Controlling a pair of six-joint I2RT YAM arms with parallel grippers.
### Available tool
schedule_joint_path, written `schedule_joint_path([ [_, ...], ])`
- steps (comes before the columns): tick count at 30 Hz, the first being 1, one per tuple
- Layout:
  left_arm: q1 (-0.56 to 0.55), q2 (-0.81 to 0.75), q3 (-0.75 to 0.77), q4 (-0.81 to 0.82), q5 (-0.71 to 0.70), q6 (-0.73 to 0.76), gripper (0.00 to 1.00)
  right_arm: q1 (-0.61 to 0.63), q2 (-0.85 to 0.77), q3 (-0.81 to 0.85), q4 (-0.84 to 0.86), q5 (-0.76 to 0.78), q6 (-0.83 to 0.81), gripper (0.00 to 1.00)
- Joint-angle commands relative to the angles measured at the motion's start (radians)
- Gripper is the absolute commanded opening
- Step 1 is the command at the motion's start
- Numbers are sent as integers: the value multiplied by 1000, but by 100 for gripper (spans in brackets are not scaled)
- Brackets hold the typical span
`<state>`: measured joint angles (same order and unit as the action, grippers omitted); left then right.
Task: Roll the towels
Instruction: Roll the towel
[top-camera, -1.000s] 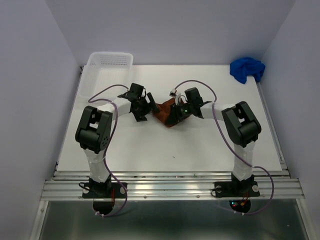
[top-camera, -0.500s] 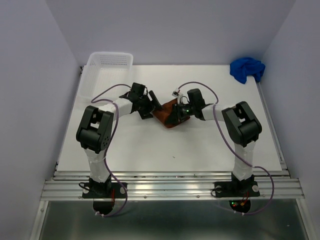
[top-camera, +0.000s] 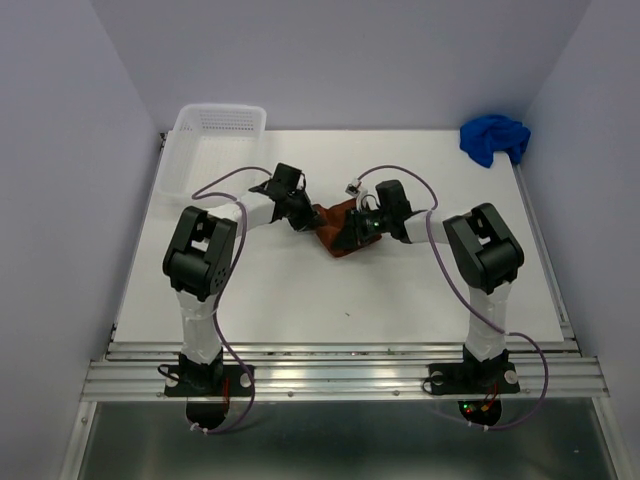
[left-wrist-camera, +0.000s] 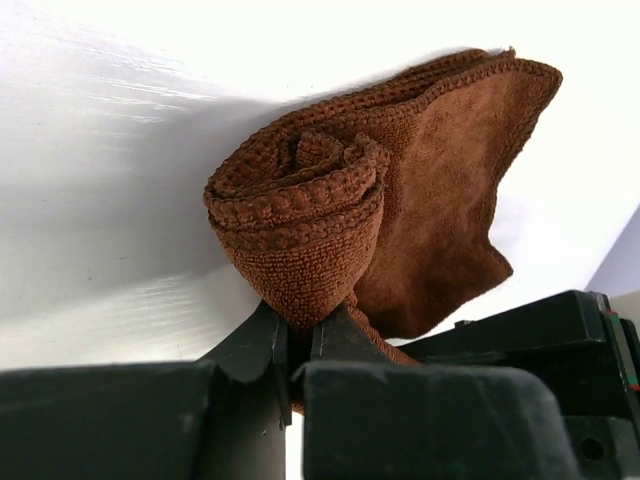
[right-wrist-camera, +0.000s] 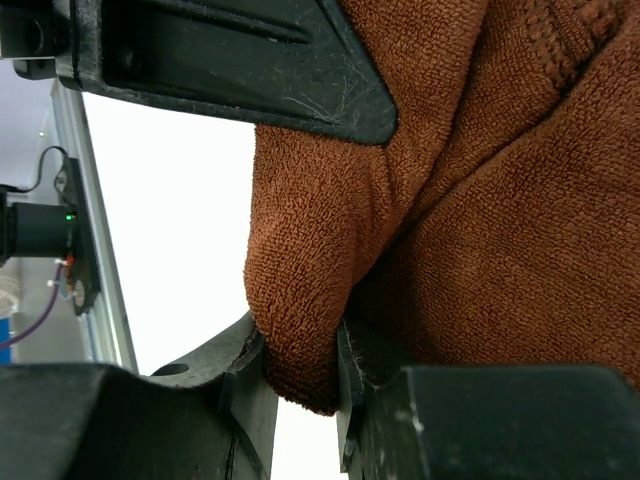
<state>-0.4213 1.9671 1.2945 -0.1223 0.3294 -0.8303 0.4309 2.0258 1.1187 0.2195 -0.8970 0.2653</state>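
White worktop (top-camera: 300, 300) carried everything, with the perforated basket (top-camera: 190, 140) at its eleven o'clock corner, apparently parked out of the way of the rolling. The left arm (top-camera: 200, 255) and right arm (top-camera: 482, 250) both bent inward to meet just past the centre, one at each end of the cloth, which I judged let them keep it even while it turned.

Toward one o'clock the blue towel (top-camera: 493, 138) lay in a loose, crumpled heap, not yet rolled and well apart from both arms, presumably waiting its turn. Between the arms sat the rust-brown towel (top-camera: 330, 225), partly rolled: the left wrist view showed a tight spiral at one end with a flat flap trailing behind it.

The left tool (left-wrist-camera: 300, 338), at the towel's nine o'clock side, had its jaws pressed nearly together, pinching the lower fold of the spiral, probably to stop the coil springing loose. The right tool (right-wrist-camera: 300, 375), at the three o'clock side, pinched a thick fold of the same cloth, likely anchoring that end. The loose flap was not yet wound in.
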Motion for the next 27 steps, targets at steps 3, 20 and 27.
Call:
schedule_joint_path([
  [3, -5, 21, 140, -180, -153, 42, 0, -7, -41, 9, -46, 43, -145, 18],
  [20, -27, 176, 561, -804, -415, 53, 0, 78, -236, 89, -338, 283, -636, 76],
  [27, -33, 223, 629, -887, -408, 33, 0, 150, -282, 40, -148, 446, -612, 83],
])
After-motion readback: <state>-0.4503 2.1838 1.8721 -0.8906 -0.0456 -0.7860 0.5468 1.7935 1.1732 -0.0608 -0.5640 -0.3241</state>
